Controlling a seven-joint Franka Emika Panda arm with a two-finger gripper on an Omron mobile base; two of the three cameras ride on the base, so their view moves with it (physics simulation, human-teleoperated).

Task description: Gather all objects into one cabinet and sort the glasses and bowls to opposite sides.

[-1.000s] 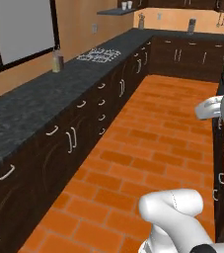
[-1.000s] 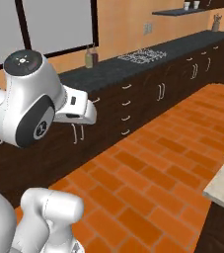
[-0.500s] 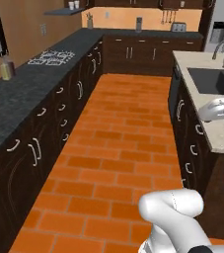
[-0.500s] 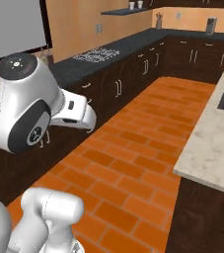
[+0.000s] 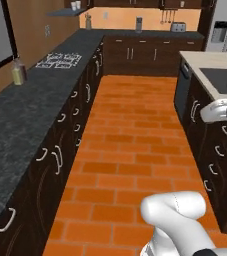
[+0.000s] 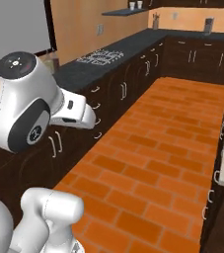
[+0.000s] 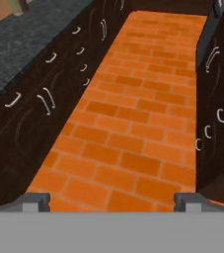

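Currently: gripper (image 7: 111, 201) is standing released over the orange brick floor (image 7: 133, 123), holding nothing.
Left to right: a yellowish jar (image 5: 18, 72) is sitting on the dark speckled counter (image 5: 15, 115) near the stovetop (image 5: 60, 60); 2 fingertips (image 7: 32, 201) are spreading wide above the aisle; a sink (image 5: 225, 80) is lying in the pale island.
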